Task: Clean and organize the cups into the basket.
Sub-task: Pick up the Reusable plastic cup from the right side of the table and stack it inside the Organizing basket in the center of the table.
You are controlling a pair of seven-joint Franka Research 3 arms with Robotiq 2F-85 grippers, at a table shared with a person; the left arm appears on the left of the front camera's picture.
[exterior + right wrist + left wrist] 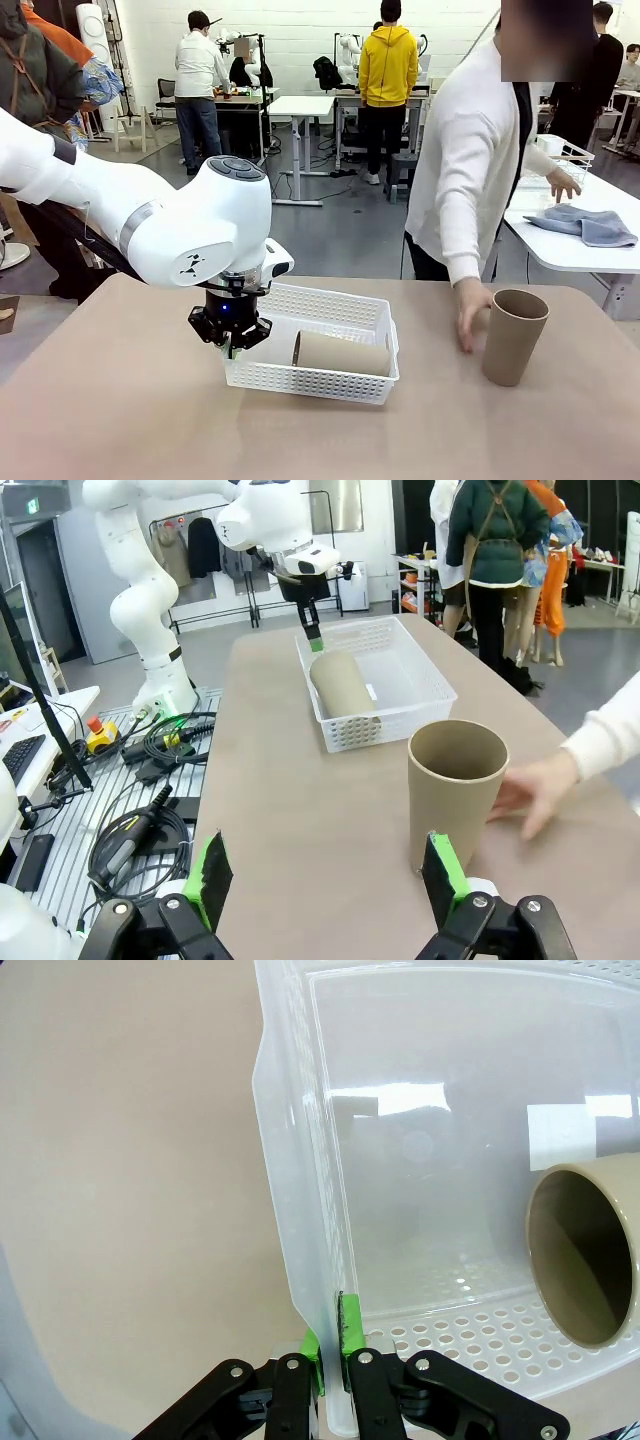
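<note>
While the left gripper [331,1348] is narrowed to a pinch on the side wall of the white perforated basket [275,1160], one finger inside and one outside, the basket sits on the tan table [120,400]. One tan-brown cup [340,352] lies on its side inside the basket, open mouth toward the gripped end. A second tan-brown cup [513,338] stands upright on the table, well apart from the basket, a person's hand [467,318] just beside it. The right gripper [328,875] is spread wide, holding nothing, near the upright cup.
</note>
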